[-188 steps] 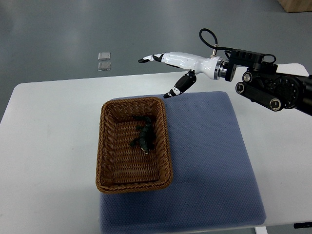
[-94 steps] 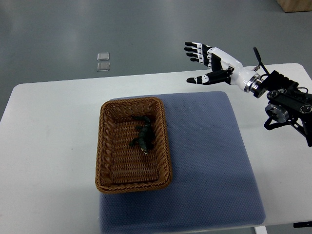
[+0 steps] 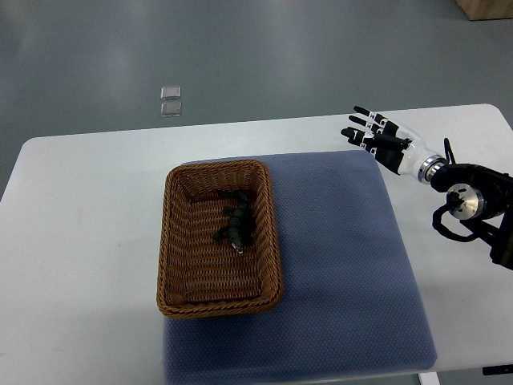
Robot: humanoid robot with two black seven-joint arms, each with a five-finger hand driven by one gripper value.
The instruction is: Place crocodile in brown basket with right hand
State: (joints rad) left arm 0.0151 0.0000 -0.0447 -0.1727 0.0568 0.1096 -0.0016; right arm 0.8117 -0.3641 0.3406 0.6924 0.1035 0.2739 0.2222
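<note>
Crocodile (image 3: pixel 236 224) lies inside the brown basket (image 3: pixel 220 307), near its right wall. Your right robot hand (image 3: pixel 377 138) hangs empty, fingers spread, above the blue mat's (image 3: pixel 345 265) far right corner, bare mat between them.

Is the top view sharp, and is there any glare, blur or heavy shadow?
Top view: light is soft and even; the crocodile and basket weave are sharp; the right hand shows no motion blur; the white table is bright but without glare; shadows are faint.
</note>
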